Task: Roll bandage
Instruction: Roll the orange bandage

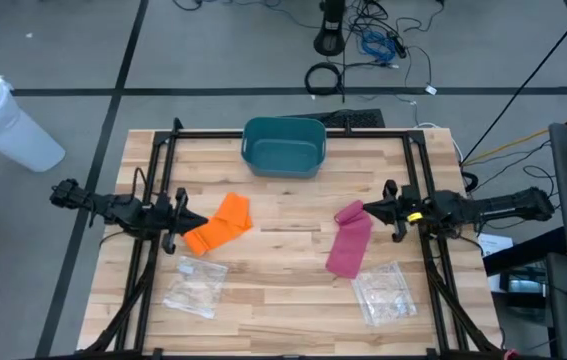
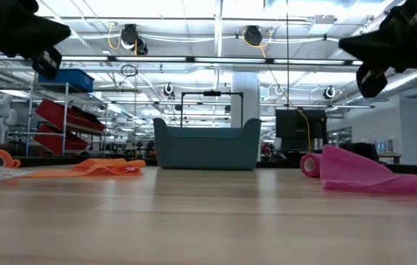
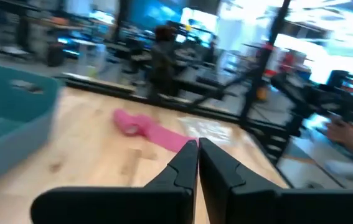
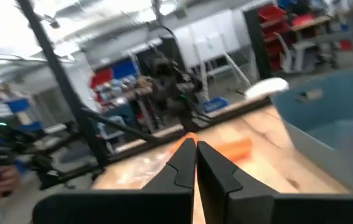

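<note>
Two clear plastic bags lie nearest on the table (image 1: 283, 300), one (image 1: 195, 285) at left front, the other (image 1: 381, 292) at right front, both untouched. Just beyond them are the two bandages: an orange bandage (image 1: 221, 225) beside the left hand (image 1: 185, 224), and a pink bandage (image 1: 349, 238), its far end already coiled into a small roll, beside the right hand (image 1: 375, 212). Both hands hang above the wood with fingers pressed together and nothing held, the left one close over the orange strip's near end. A teal bin (image 1: 283, 145) stands at the far middle edge.

Rolling looks barely begun. To do it well, a hand would likely need to open, come down on a loose end, pinch it flat and turn it over itself while the other hand pins the strip so it cannot slide on the smooth wood; soft fabric may bunch or unroll if released too soon.

No brand, label or writing can be read anywhere.
</note>
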